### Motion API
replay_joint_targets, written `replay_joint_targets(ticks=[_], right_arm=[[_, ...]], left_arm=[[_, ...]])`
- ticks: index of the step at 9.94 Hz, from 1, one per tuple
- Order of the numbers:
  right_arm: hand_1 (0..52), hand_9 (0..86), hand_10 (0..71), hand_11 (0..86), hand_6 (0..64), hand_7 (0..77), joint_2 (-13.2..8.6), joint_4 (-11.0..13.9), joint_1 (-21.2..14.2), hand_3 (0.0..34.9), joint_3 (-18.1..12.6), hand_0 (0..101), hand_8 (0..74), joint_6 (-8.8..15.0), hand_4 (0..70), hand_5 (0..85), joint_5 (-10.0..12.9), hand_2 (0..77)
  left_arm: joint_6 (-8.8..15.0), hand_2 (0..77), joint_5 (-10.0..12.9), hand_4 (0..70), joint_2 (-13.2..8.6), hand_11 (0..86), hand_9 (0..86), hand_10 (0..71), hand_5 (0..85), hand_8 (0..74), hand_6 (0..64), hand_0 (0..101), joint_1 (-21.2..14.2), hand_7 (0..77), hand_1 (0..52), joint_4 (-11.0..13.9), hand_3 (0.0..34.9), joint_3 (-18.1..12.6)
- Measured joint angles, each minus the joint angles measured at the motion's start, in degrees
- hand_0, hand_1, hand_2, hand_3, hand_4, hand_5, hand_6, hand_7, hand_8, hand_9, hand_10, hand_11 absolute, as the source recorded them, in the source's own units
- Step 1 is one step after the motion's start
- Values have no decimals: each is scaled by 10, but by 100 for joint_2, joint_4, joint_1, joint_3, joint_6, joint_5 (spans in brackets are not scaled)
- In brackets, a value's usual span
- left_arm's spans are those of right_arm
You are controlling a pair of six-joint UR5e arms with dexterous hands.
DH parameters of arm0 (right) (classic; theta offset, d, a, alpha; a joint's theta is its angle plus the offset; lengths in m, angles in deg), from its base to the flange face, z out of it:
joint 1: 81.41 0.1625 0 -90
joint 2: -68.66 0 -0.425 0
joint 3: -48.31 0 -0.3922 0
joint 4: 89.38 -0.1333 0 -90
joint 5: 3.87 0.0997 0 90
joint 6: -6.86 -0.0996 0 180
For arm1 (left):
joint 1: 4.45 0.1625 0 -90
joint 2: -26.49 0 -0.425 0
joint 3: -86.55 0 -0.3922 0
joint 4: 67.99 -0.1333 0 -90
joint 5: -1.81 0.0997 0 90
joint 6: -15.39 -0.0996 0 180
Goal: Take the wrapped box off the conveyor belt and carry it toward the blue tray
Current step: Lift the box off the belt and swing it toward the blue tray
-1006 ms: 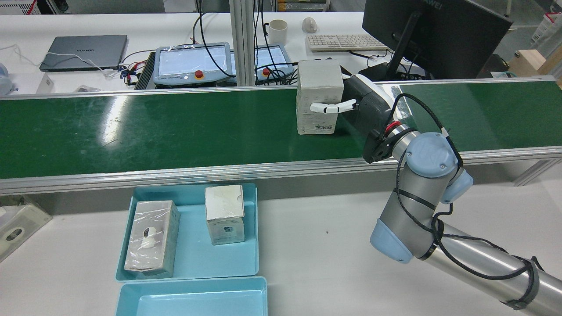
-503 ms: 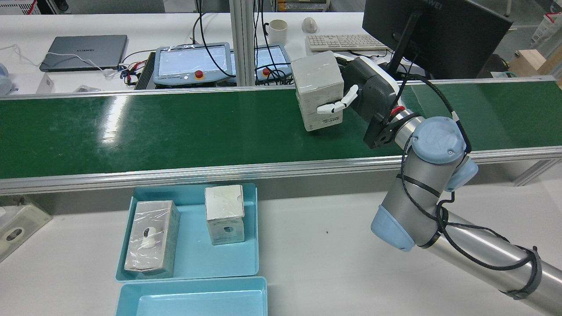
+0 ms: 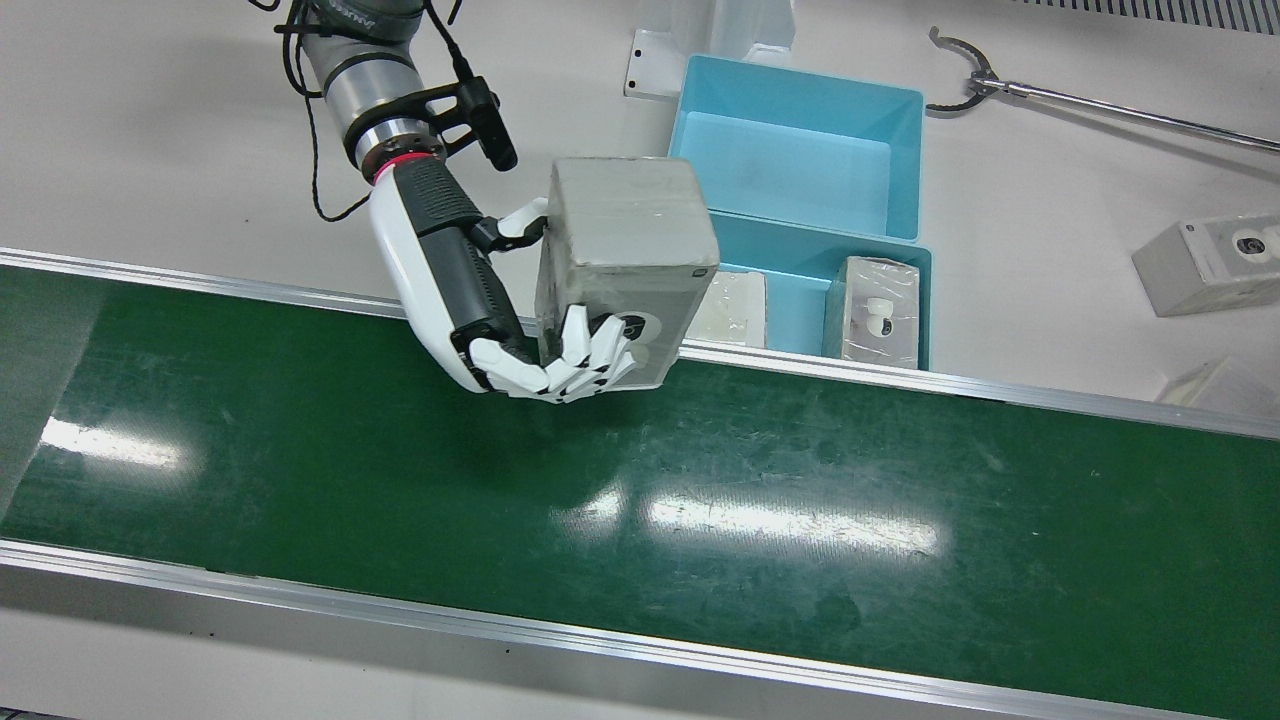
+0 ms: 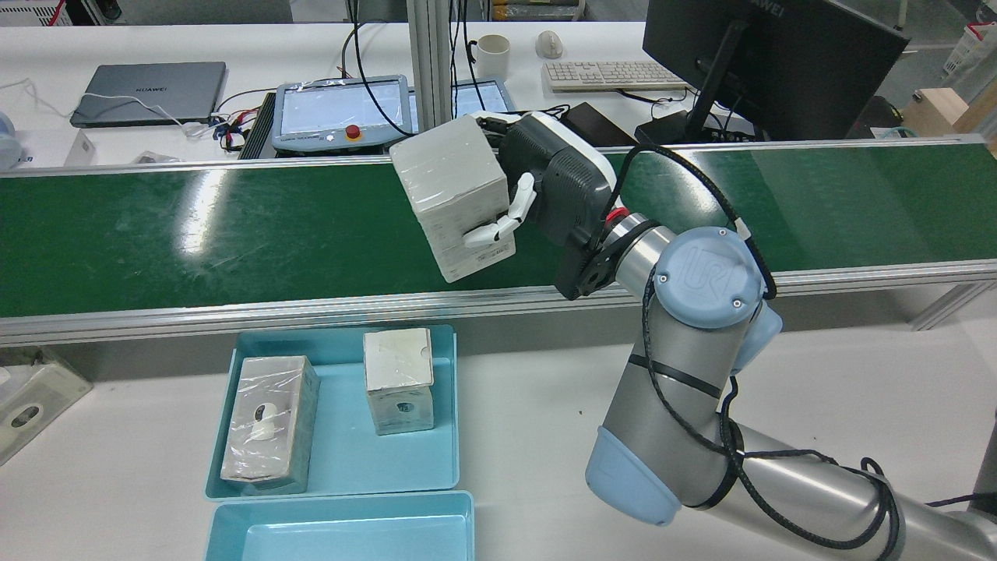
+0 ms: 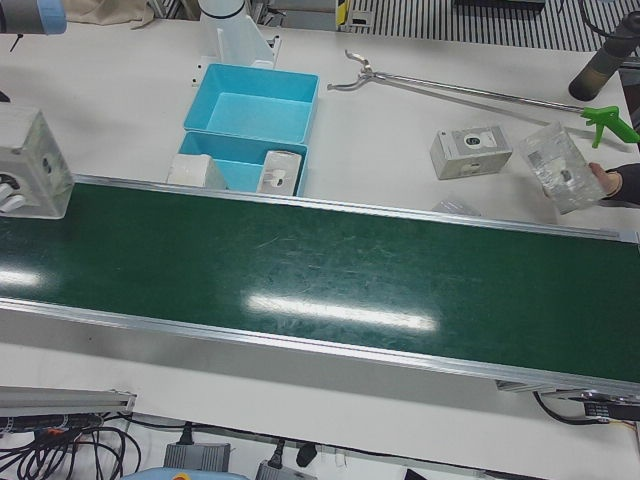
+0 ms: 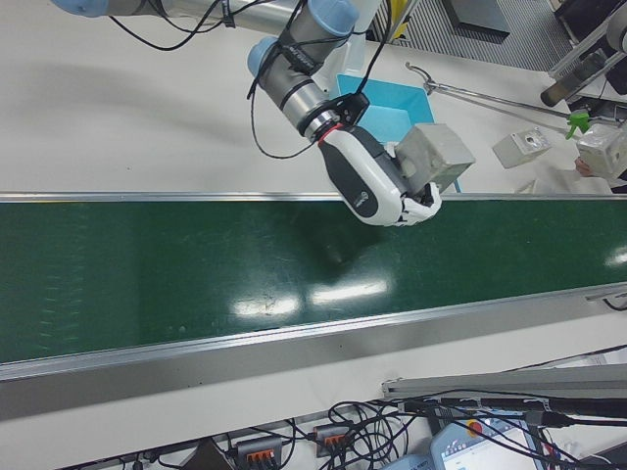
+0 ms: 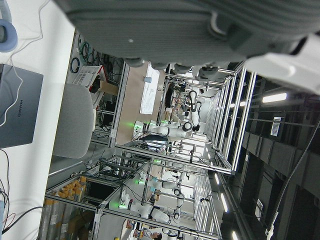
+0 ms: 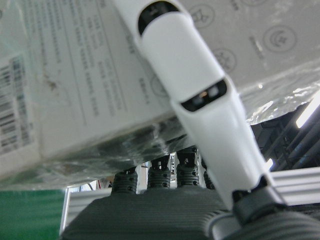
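The wrapped box (image 4: pixel 452 195), grey-white under clear film, hangs tilted in the air above the green conveyor belt (image 4: pixel 234 226), near its edge on the tray side. My right hand (image 4: pixel 545 187) is shut on it, with fingers (image 3: pixel 585 365) on one face and the thumb on the opposite one. The box also shows in the front view (image 3: pixel 625 240) and the right-front view (image 6: pixel 436 157). The blue tray (image 4: pixel 343 460) lies on the white table below the belt and holds two wrapped boxes (image 4: pixel 269 425) (image 4: pixel 397 382). The left hand view shows part of my left hand (image 7: pixel 165 25) and mostly the lab beyond it.
A second, empty blue tray (image 4: pixel 350 530) lies next to the first. A reacher tool (image 3: pixel 1100 100) and loose boxes (image 3: pixel 1210 250) lie on the table on the robot's left side. Teach pendants (image 4: pixel 343 113) and a monitor (image 4: pixel 763 62) stand beyond the belt.
My right hand has lifted the box off the belt and carried it left in the rear view and nearer the tray side. The box has tilted.
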Motion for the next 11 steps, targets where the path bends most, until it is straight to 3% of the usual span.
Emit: replay_joint_targets(ticks=[1, 2, 6, 7, 8, 9, 10, 11], right_arm=[[82, 415, 442, 338, 425, 404, -141, 45, -197, 3, 23, 583, 491, 10, 327, 638, 7, 311], [16, 415, 447, 338, 431, 404, -302, 65, -380, 3, 114, 583, 491, 20, 333, 638, 7, 333], [16, 415, 453, 344, 431, 409, -1049, 74, -995, 2, 776, 581, 491, 75, 333, 644, -41, 333], [16, 371, 453, 344, 431, 409, -1143, 71, -1071, 2, 862, 581, 578, 134, 333, 644, -43, 333], [16, 382, 453, 344, 431, 409, -1176, 59, -1116, 2, 901, 581, 578, 190, 333, 644, -42, 333], [11, 436, 524, 316, 496, 376, -1180, 44, -1163, 6, 924, 593, 529, 226, 349, 665, -39, 333], [49, 398, 442, 213, 431, 273, -1189, 29, -1220, 0, 952, 535, 387, 246, 218, 545, -39, 316], [49, 398, 442, 213, 431, 273, -1203, 20, -1261, 0, 977, 535, 387, 255, 218, 545, -40, 316]], left_arm=[[0, 5, 0, 0, 0, 5, 0, 5, 11, 5, 5, 0, 0, 5, 0, 0, 0, 0], [0, 5, 0, 0, 0, 5, 0, 5, 11, 5, 5, 0, 0, 5, 0, 0, 0, 0], [0, 5, 0, 0, 0, 5, 5, 5, 11, 5, 5, 0, 0, 5, 0, 0, 0, 0], [0, 5, 0, 0, 0, 5, 5, 5, 11, 5, 5, 0, 0, 5, 0, 0, 0, 0], [0, 5, 0, 0, 0, 5, 0, 5, 11, 5, 5, 0, 0, 5, 0, 0, 0, 0], [0, 5, 0, 0, 0, 5, 0, 5, 11, 5, 5, 0, 0, 5, 0, 0, 0, 0], [0, 5, 0, 0, 0, 5, 0, 5, 11, 5, 5, 0, 0, 5, 0, 0, 0, 0], [0, 5, 0, 0, 0, 5, 0, 5, 11, 5, 5, 0, 0, 5, 0, 0, 0, 0]])
